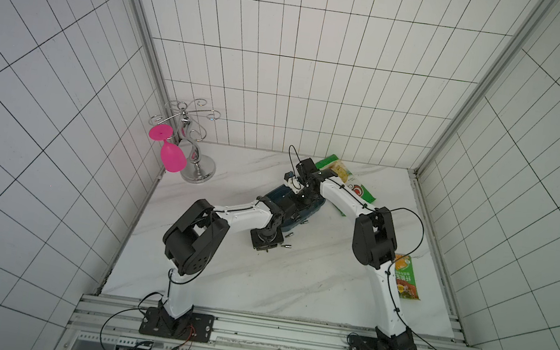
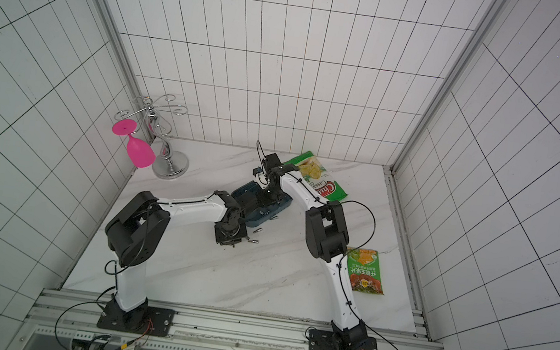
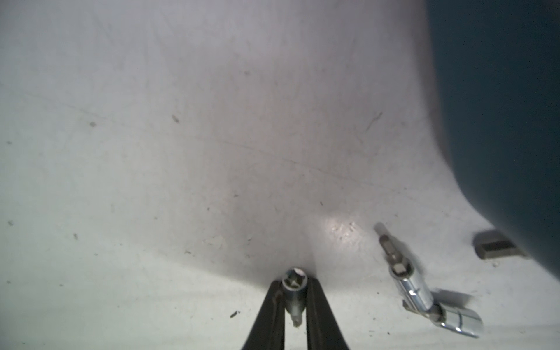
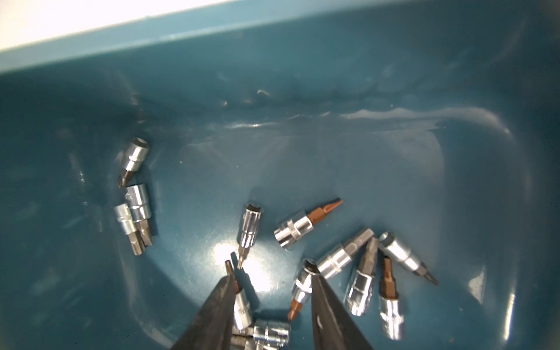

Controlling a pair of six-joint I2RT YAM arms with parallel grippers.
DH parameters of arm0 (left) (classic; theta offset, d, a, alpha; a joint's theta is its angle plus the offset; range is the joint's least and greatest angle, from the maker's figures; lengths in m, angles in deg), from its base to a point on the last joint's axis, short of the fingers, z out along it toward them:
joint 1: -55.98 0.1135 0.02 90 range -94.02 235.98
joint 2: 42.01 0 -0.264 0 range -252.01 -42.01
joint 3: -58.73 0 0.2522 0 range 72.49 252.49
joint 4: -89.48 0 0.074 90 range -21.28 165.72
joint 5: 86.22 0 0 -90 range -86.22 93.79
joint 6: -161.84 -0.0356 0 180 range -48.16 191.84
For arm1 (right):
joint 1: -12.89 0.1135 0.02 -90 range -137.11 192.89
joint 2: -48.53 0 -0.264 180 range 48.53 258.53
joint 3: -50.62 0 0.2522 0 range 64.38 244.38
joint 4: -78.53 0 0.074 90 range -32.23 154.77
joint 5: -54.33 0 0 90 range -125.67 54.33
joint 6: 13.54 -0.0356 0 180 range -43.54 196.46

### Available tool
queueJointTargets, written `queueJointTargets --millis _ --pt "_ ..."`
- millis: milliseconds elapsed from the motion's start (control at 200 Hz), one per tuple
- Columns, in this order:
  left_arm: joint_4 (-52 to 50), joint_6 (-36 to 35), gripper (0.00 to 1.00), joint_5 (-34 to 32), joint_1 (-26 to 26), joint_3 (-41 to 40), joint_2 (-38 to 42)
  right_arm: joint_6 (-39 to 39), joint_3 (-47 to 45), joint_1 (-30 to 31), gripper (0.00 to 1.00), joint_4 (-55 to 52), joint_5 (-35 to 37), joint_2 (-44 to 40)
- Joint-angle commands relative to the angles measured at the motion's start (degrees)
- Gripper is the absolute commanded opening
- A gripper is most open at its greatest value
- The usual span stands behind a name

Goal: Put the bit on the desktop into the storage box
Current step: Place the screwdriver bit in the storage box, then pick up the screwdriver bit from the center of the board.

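Note:
In the left wrist view my left gripper (image 3: 294, 283) is shut on a small silver bit (image 3: 294, 291), down close to the white marble desktop (image 3: 181, 181). Three more bits (image 3: 403, 272) (image 3: 457, 321) lie loose beside it, next to the dark teal storage box (image 3: 500, 121). Both top views show these loose bits (image 1: 286, 246) (image 2: 254, 242) between the left wrist and the storage box (image 1: 275, 195) (image 2: 242, 191). My right gripper (image 4: 269, 271) stands open inside the storage box (image 4: 333, 75), low over several bits (image 4: 295, 227) on its floor, with none held between its fingers.
A green chips bag (image 1: 344, 181) lies behind the box, partly under the right arm. A second snack packet (image 1: 407, 275) lies at the right side of the desktop. A silver rack (image 1: 197, 168) with a hanging pink goblet (image 1: 171, 157) stands at the back left.

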Motion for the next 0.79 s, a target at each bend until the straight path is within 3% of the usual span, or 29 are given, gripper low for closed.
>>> queueJointTargets --millis 0,155,250,555,790 --pt "-0.4 -0.9 0.15 -1.4 0.3 0.3 -2.3 0.2 1.5 -0.2 0.46 -1.4 0.9 -3.2" --pt "-0.9 -1.4 0.1 -0.9 0.3 0.5 -2.7 -0.2 1.6 -0.1 0.48 -1.1 1.3 -4.4" --pt "-1.3 -1.6 0.0 -0.9 0.3 0.7 -2.7 -0.4 1.8 -0.2 0.48 -1.0 1.9 -5.5" --pt "-5.2 -2.6 0.0 -2.5 0.1 3.3 1.5 -2.7 0.4 -0.2 0.49 -0.8 4.7 -11.4" --pt "-10.2 -3.2 0.0 -4.2 0.3 8.4 6.1 -6.0 -12.1 -0.3 0.5 6.7 7.8 -22.9"
